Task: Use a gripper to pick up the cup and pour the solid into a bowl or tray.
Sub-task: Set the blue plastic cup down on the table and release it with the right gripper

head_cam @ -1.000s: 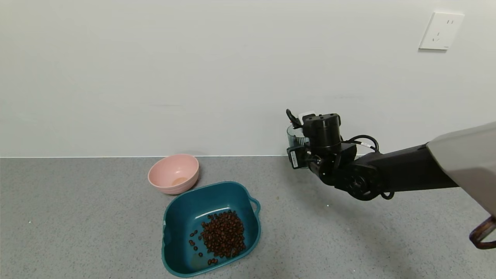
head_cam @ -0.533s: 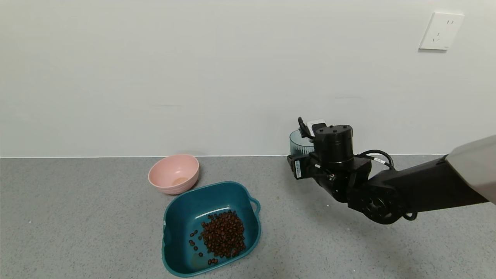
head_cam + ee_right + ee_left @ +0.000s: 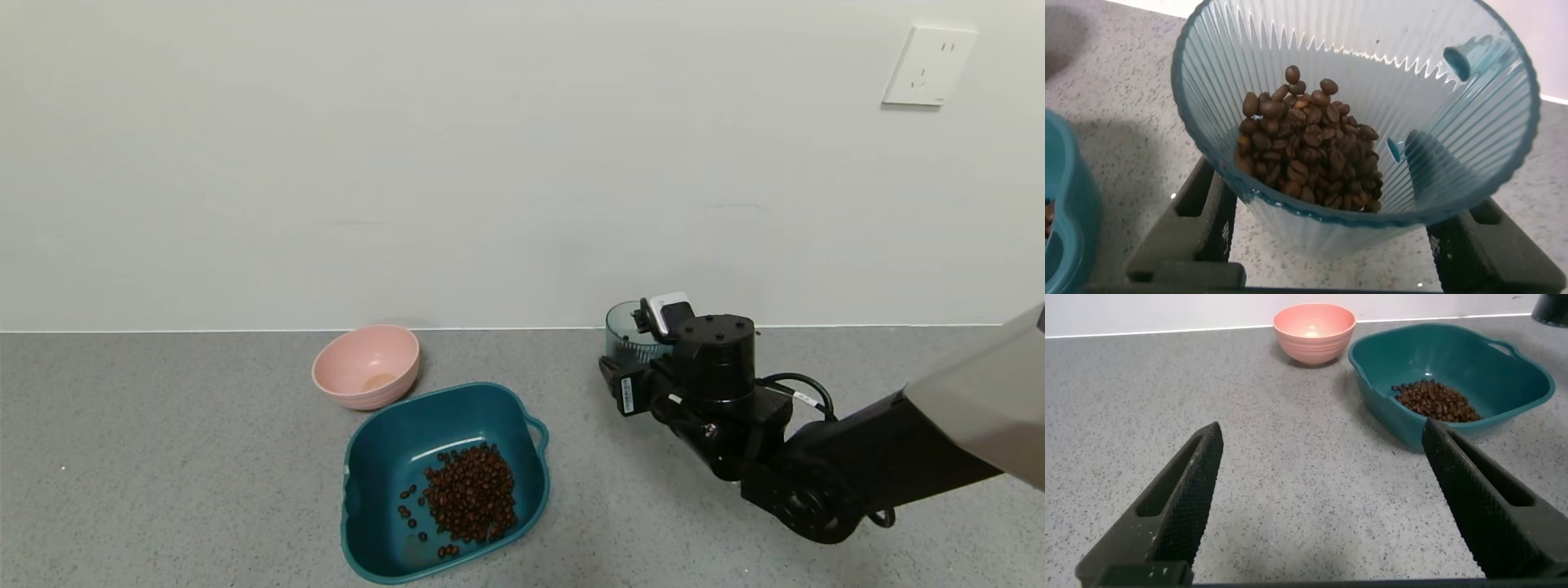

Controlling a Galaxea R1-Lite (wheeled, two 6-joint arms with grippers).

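My right gripper (image 3: pixel 633 353) is shut on the translucent blue-grey ribbed cup (image 3: pixel 624 330), holding it upright low over the counter near the back wall, to the right of the teal basin (image 3: pixel 390 441). In the right wrist view the cup (image 3: pixel 1315 233) sits between the two fingers and holds a heap of dark-brown beans (image 3: pixel 1306 159). The basin holds another pile of beans (image 3: pixel 470 493); it also shows in the left wrist view (image 3: pixel 1388 404). My left gripper (image 3: pixel 1323 498) is open and empty over bare counter, left of the basin.
A round pink bowl (image 3: pixel 366 365) stands just behind the basin's left corner, also in the left wrist view (image 3: pixel 1314 331). The white wall runs along the back of the grey counter, with a socket (image 3: pixel 929 65) high at the right.
My right arm has come down slightly with the cup, still near the back wall. The basin, bowl and beans have not moved.
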